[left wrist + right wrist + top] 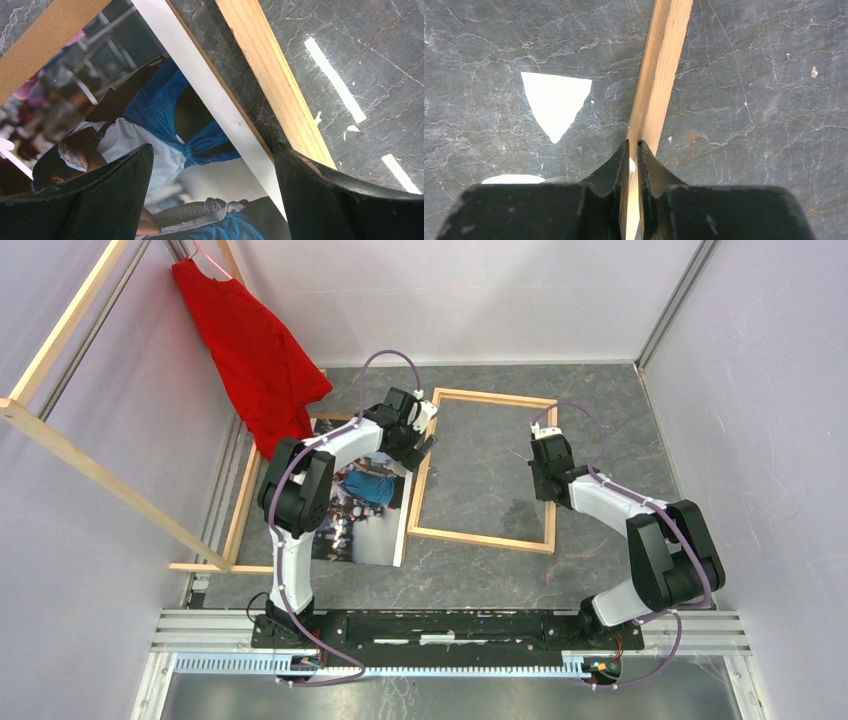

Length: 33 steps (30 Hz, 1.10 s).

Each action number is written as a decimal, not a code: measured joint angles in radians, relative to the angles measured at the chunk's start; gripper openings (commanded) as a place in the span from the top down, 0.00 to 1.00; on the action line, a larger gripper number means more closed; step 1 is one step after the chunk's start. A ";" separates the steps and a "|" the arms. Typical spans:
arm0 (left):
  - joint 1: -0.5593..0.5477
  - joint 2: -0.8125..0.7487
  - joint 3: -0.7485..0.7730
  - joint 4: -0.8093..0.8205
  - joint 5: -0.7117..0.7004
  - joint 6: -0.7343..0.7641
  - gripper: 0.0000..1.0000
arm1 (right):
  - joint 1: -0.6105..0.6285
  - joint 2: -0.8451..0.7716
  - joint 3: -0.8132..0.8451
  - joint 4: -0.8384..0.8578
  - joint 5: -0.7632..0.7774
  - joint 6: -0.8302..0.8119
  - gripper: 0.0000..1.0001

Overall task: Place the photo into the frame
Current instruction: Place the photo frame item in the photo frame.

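Note:
The photo [368, 512] lies face up left of the frame [480, 538], resting on a brown backing board [45, 45]. Its blue-clad figures and white border [210, 95] fill the left wrist view. My left gripper [212, 147] hovers open over the photo's right edge, and its right finger [320, 195] sits above the frame's left bar [270, 75]. In the top view that gripper [425, 440] is near the frame's far left corner. My right gripper [634, 145] has its jaws nearly shut just above the frame's right bar [664, 60], with a thin strip of wood showing between them.
A red shirt [255, 360] hangs at the back left from a long wooden rack bar [90, 465]. A further wood bar [240, 502] runs along the photo's left side. White walls close in the dark marbled table [600, 410] on three sides.

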 measured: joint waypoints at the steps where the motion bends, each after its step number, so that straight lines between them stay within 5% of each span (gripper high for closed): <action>1: 0.000 0.000 0.000 0.000 0.000 0.000 0.04 | 0.005 0.002 0.000 0.000 0.010 0.000 0.88; 14: 0.000 0.000 -0.001 0.000 -0.001 0.000 0.04 | 0.049 0.022 0.019 -0.022 0.076 0.000 0.87; 21: -0.012 0.000 -0.003 0.009 0.011 0.000 0.04 | 0.089 -0.012 0.061 -0.088 -0.281 0.073 0.81; 25: -0.020 0.000 -0.006 0.011 0.018 0.000 0.04 | 0.085 -0.052 0.095 -0.089 -0.389 0.108 0.57; 29: -0.020 0.000 -0.008 0.015 0.018 0.000 0.04 | 0.045 -0.075 0.114 -0.089 -0.412 0.121 0.23; 33: -0.020 -0.002 -0.010 0.017 0.018 0.000 0.04 | -0.079 -0.083 0.109 -0.088 -0.377 0.144 0.14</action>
